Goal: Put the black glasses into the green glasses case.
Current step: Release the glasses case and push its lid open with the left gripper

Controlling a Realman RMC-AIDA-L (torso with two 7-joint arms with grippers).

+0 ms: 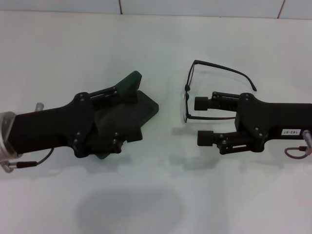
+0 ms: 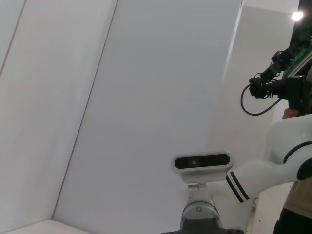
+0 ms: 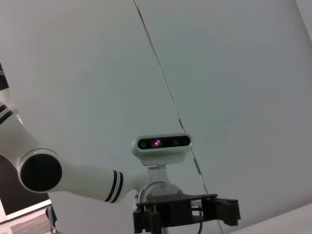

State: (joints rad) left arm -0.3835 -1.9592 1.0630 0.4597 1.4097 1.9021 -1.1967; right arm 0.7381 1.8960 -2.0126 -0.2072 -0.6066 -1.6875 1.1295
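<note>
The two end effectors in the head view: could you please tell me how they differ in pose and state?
The left end effector lies over the green glasses case, its fingers well above the case; the right end effector is open, its fingers spread apart. The left reaches in from the table's left, the right from the right, beside the black glasses, with one temple arm lying well below its fingers. Both are black and well above the white table.

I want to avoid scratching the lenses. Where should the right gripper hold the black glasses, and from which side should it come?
Grip the near temple arm of the black glasses, coming from the robot's right, as the right gripper already does. The arms point that way, and the open fingers are well above the near one, clear of the lenses.
</note>
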